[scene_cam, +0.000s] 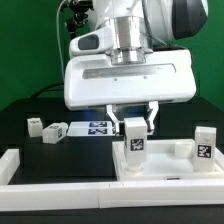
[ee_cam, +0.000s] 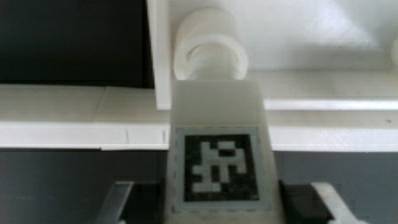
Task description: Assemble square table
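The square tabletop (scene_cam: 160, 163) is a white slab lying at the front, toward the exterior view's right. A white leg post with a tag (scene_cam: 133, 141) stands upright on its near corner. My gripper (scene_cam: 134, 122) hangs straight over this post with a finger on each side. In the wrist view the post (ee_cam: 217, 150) fills the middle and runs down to the tabletop (ee_cam: 331, 45). My gripper is closed on the post. A second post (scene_cam: 205, 143) stands on the slab's right corner.
Two loose leg posts (scene_cam: 35, 127) (scene_cam: 56, 130) lie on the black table at the exterior view's left. The marker board (scene_cam: 98, 127) lies flat behind my gripper. A low white border wall (scene_cam: 90, 193) runs along the front and left.
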You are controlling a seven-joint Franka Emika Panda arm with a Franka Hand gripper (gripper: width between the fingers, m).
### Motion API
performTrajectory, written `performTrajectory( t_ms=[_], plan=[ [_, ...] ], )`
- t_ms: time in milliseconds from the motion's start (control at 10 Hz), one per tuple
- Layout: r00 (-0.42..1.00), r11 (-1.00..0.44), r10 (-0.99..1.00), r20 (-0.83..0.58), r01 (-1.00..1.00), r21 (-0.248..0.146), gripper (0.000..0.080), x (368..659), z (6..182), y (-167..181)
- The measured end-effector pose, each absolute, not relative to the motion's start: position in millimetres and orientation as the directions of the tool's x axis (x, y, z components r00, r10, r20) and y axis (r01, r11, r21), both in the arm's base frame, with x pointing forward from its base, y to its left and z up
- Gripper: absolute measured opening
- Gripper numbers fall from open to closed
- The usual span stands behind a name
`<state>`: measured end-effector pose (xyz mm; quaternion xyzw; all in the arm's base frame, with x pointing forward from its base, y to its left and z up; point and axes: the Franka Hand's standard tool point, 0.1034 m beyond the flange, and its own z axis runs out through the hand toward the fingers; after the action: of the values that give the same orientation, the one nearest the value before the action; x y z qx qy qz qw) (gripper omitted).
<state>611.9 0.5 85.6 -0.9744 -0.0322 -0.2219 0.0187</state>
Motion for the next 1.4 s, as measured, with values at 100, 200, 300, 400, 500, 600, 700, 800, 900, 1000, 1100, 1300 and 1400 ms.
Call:
performTrajectory(
  t_ms=[100, 200, 300, 400, 500, 600, 700, 800, 900, 1000, 1100, 1300, 1400],
  plan=[
    [0.901, -0.997, 0.054, 0.430, 0.070, -0.022, 0.0291, 610.2, 82.8, -0.1],
    [0.901, -0.998, 0.054, 0.431, 0.068, -0.018, 0.0291, 608.9, 80.4, -0.8],
    [0.895, -0.998, 0.054, 0.443, 0.066, -0.011, 0.0291, 609.3, 79.7, -1.2],
    [0.884, -0.998, 0.055, 0.463, 0.061, 0.001, 0.0291, 610.7, 79.5, -1.2],
    [0.872, -0.999, 0.051, 0.487, 0.052, 0.013, 0.0291, 611.9, 77.9, -0.4],
    [0.871, -0.999, 0.051, 0.489, 0.051, 0.014, 0.0291, 612.4, 78.1, -1.1],
    [0.871, -0.999, 0.051, 0.488, 0.051, 0.014, 0.0291, 612.3, 77.9, -1.3],
    [0.871, -0.999, 0.051, 0.488, 0.050, 0.014, 0.0471, 612.2, 77.8, -1.4],
    [0.871, -0.999, 0.051, 0.488, 0.050, 0.014, 0.0593, 612.2, 77.7, -1.5],
    [0.871, -0.999, 0.051, 0.488, 0.050, 0.014, 0.0593, 612.1, 77.5, -1.5],
    [0.872, -0.999, 0.051, 0.488, 0.050, 0.014, 0.0638, 612.1, 77.5, -1.5],
    [0.872, -0.999, 0.051, 0.488, 0.050, 0.014, 0.0647, 612.0, 77.4, -1.5],
    [0.872, -0.999, 0.051, 0.487, 0.050, 0.014, 0.0647, 612.0, 77.3, -1.6]
  ],
)
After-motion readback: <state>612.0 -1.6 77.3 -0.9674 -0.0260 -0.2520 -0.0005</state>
